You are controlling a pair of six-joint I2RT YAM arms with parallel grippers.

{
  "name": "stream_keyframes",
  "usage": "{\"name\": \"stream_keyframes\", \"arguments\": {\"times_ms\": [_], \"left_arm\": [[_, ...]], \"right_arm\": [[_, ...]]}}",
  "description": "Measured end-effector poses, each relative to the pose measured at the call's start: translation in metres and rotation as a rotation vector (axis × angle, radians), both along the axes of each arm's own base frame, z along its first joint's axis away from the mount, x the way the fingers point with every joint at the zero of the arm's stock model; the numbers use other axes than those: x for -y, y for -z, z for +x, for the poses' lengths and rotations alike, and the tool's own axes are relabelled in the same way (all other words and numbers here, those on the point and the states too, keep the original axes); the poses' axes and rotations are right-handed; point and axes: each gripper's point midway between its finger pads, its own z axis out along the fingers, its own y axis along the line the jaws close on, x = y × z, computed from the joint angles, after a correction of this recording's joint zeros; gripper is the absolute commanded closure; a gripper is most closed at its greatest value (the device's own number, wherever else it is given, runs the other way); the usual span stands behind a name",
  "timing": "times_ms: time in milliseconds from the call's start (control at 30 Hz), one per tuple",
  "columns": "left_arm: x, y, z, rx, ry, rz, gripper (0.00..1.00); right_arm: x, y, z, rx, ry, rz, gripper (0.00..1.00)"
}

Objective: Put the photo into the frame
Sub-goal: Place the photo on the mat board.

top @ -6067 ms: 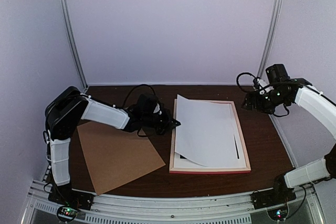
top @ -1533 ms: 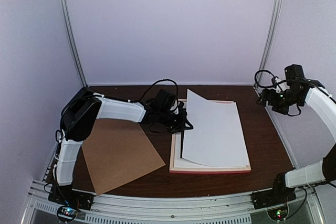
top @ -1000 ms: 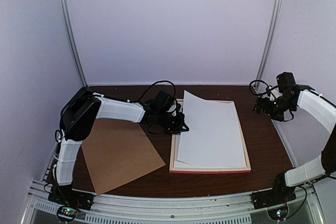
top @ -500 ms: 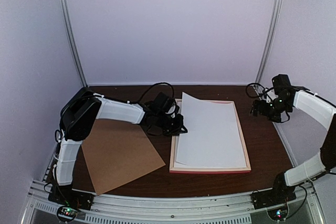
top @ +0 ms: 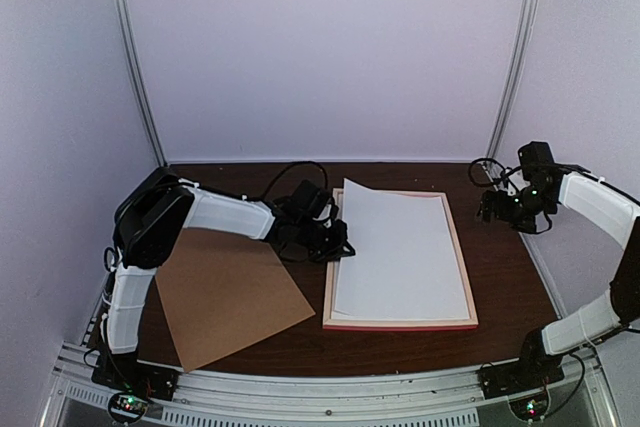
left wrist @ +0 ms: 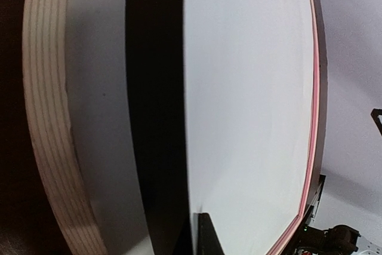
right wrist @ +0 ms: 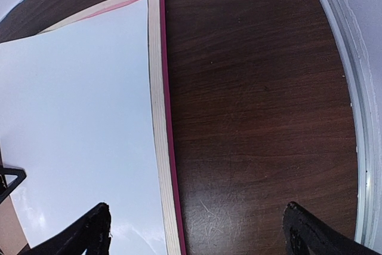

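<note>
The frame lies flat on the table, pale wood sides up and pink edge at the bottom. It also shows in the left wrist view and the right wrist view. The photo lies on it with its white back up, its left edge slightly raised. My left gripper is shut on that left edge. One finger rests on top of the sheet; the other is hidden under it. My right gripper is open and empty above bare table beside the frame's far right corner, its wide gap over the frame's right rail.
A brown backing board lies flat at the left front. Metal rails run along the table's right edge. The dark wood table shows right of the frame. The left arm's cable loops behind its wrist.
The photo has come down from a raised tilt to nearly flat on the frame. My left gripper has lowered with it. My right gripper has dropped beside the frame's far right corner.
</note>
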Motion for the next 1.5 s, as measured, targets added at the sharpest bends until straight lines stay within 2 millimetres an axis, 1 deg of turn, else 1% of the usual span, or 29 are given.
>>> {"name": "stream_keyframes", "arguments": {"times_ms": [533,867,1033,1267,1400,1500], "left_arm": [[0.0031,-0.0013,-0.0013,0.003,-0.003,-0.010,0.99],[0.0035,-0.0014,-0.0009,0.002,-0.012,-0.010,0.85],[0.0029,-0.0010,0.0000,0.005,-0.017,-0.006,0.77],[0.0011,0.0015,-0.0005,0.003,-0.021,0.007,0.57],[-0.0011,0.0044,-0.0024,-0.002,-0.017,0.023,0.50],[-0.0019,0.0003,-0.0029,0.002,-0.015,0.024,0.47]], "right_arm": [[-0.0011,-0.0008,0.0015,0.007,-0.003,0.000,0.00],[-0.0012,0.0004,0.0024,0.005,-0.004,0.000,0.00],[-0.0012,0.0004,0.0031,0.007,-0.004,0.000,0.00],[-0.0022,0.0025,0.0033,0.001,-0.007,0.000,0.00],[-0.0037,0.0034,0.0035,-0.002,-0.011,0.001,0.00],[-0.0050,0.0042,0.0041,-0.002,-0.015,0.001,0.00]]}}
